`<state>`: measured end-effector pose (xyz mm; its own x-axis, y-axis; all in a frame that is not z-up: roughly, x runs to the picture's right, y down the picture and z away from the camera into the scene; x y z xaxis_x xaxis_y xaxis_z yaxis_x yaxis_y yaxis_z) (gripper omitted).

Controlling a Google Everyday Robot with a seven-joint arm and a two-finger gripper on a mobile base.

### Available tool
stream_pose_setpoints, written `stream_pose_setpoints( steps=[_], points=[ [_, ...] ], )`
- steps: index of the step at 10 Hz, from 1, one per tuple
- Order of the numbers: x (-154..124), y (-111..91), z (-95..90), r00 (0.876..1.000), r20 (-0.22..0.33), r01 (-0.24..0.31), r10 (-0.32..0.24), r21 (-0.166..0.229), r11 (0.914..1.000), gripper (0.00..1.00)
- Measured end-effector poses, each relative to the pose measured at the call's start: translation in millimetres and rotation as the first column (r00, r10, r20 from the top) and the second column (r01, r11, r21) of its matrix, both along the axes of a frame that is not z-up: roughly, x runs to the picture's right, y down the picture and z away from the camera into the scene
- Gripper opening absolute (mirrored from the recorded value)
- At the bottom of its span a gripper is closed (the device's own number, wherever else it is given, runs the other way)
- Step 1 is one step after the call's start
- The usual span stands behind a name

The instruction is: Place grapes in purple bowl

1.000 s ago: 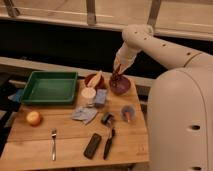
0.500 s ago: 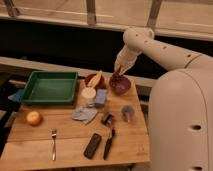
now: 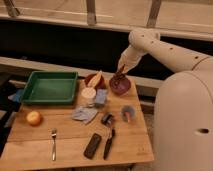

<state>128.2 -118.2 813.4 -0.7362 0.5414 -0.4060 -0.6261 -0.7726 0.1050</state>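
I see my pincer (image 3: 119,75) right of the frame's centre, just above the purple bowl (image 3: 120,85) at the counter's (image 3: 70,145) far right edge. I cannot tell how it is set. The grapes (image 3: 117,79) show as a dark clump at its tip, over the bowl. The green tray (image 3: 49,86) lies at left.

Green tray (image 3: 49,88), fork (image 3: 53,143), orange fruit (image 3: 33,118)
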Motion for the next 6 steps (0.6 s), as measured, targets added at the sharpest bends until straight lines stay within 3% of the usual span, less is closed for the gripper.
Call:
stream_pose_setpoints(
  steps=[3, 4, 6],
  points=[
    [31.5, 6.3, 11.6, 0.992, 0.040, -0.120, 0.121, -0.025, 0.9925, 0.00],
    [33.2, 9.6, 18.5, 0.988, 0.060, -0.143, 0.145, -0.040, 0.9889, 0.04],
    [36.4, 13.7, 30.4, 0.980, 0.093, -0.172, 0.177, -0.064, 0.9831, 0.22]
  ],
)
